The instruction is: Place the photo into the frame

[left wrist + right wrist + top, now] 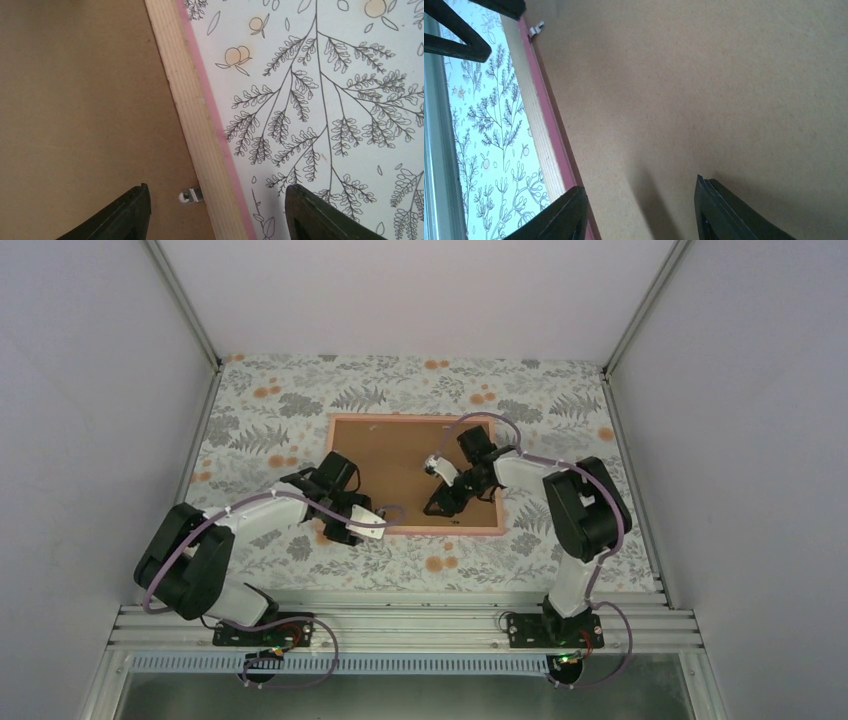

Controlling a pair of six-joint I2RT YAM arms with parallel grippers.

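Floral tablecloth, left arm bent low, left gripper spread wide astride the near-left edge of the pink frame lying mid-table, right arm folded inward, right gripper parted, empty, above brown backing board

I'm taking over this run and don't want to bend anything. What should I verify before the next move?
1. The frame lies back up on the table: ok.
2. The backing board sits inside the frame: ok.
3. The photo is under the backing board: cannot tell, no print in view.
4. The left gripper is open, straddling the frame's rail by the metal tab: ok.
5. The right gripper is open and empty above the backing board: ok.
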